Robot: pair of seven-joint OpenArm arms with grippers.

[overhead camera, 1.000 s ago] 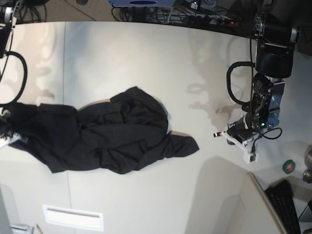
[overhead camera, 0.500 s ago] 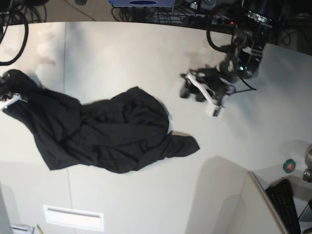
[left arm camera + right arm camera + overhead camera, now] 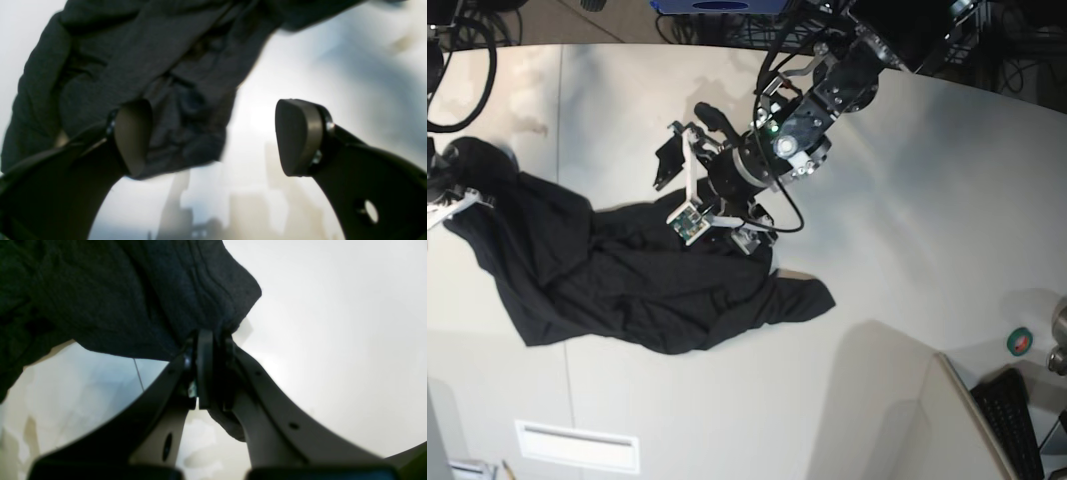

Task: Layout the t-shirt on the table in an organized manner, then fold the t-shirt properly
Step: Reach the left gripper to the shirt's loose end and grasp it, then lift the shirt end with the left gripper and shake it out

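The t-shirt (image 3: pixel 637 285) lies crumpled on the table (image 3: pixel 907 200), bunched toward the left of the base view, no print showing.

1. The right gripper (image 3: pixel 213 370) is pressed together on a fold of the cloth's outer edge. This pinch likely serves as an anchor, so the garment can be drawn out flat against it.
2. The left gripper (image 3: pixel 213 138) has its jaws spread wide and holds nothing. It sits low at the upper edge of the heap, neither finger (image 3: pixel 131 136) touching the fabric, probably positioned to take a 2nd corner.

Layout is incomplete; folding has not begun.
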